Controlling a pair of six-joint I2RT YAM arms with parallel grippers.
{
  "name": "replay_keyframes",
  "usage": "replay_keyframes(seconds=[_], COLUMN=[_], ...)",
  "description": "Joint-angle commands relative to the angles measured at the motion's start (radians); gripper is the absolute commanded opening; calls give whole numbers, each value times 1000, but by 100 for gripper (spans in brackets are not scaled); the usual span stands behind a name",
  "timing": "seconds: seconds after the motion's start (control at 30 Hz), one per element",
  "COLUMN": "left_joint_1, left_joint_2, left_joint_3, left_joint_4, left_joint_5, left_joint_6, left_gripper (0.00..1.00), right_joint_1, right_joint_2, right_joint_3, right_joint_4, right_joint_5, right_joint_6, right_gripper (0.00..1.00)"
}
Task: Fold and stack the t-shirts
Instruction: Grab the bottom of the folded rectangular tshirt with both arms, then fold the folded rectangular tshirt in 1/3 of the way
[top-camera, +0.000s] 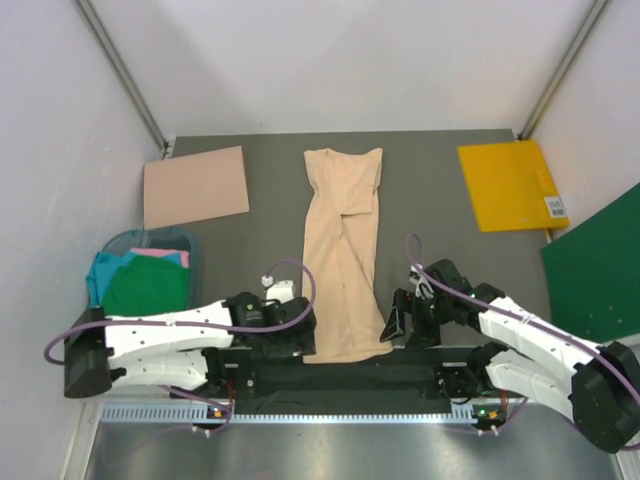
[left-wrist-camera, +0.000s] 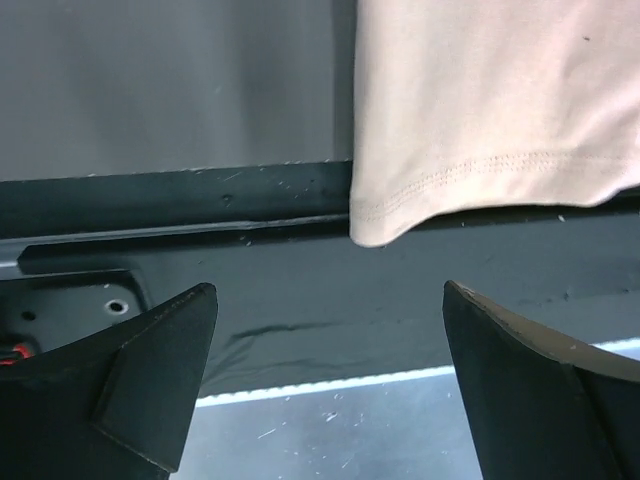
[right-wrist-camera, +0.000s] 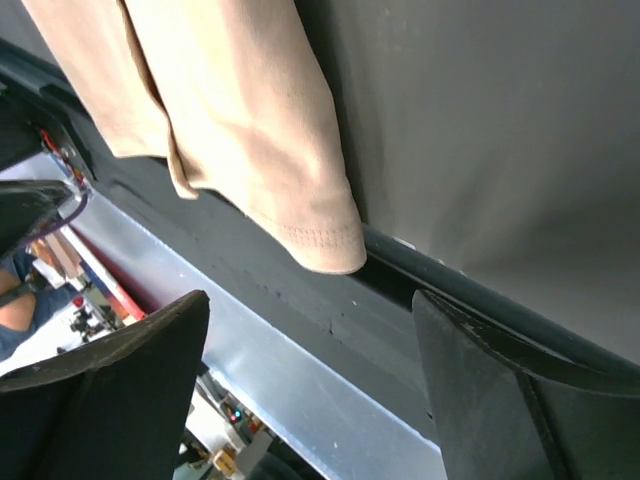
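Note:
A light beige t-shirt (top-camera: 345, 250) lies folded lengthwise into a long narrow strip down the middle of the grey table, collar end far, hem hanging slightly over the near edge. My left gripper (top-camera: 298, 335) is just left of the hem and open. In the left wrist view the hem's corner (left-wrist-camera: 470, 140) lies ahead of the empty gripper (left-wrist-camera: 330, 385). My right gripper (top-camera: 397, 322) stands just right of the hem, open. The right wrist view shows the other hem corner (right-wrist-camera: 260, 140) beyond the gripper (right-wrist-camera: 310, 390), untouched. Green, pink and teal t-shirts (top-camera: 147, 283) sit in a basket at the left.
A flat tan rectangle (top-camera: 195, 187) lies at the back left; I cannot tell whether it is cloth or board. A yellow folder (top-camera: 508, 185) lies at the back right. A green sheet (top-camera: 600, 265) leans at the right edge. The blue basket (top-camera: 190, 240) stands near the left arm.

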Motion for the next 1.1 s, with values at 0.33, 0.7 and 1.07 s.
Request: replay_keyframes(seconds=[0.33, 0.7, 1.07], left_joint_1=[175, 222, 414], left_joint_2=[310, 487, 445], left_joint_3=[44, 162, 516], left_joint_4=[318, 234, -116], left_joint_5=[121, 254, 155], left_joint_6=[177, 269, 456], left_gripper=[92, 0, 0], right_joint_1=[124, 141, 129], right_joint_2=[253, 373, 295], right_joint_3=[66, 289, 523], right_joint_4=[282, 17, -132], right_joint_5=[111, 143, 271], right_joint_6=[103, 3, -52], right_gripper=[74, 0, 0])
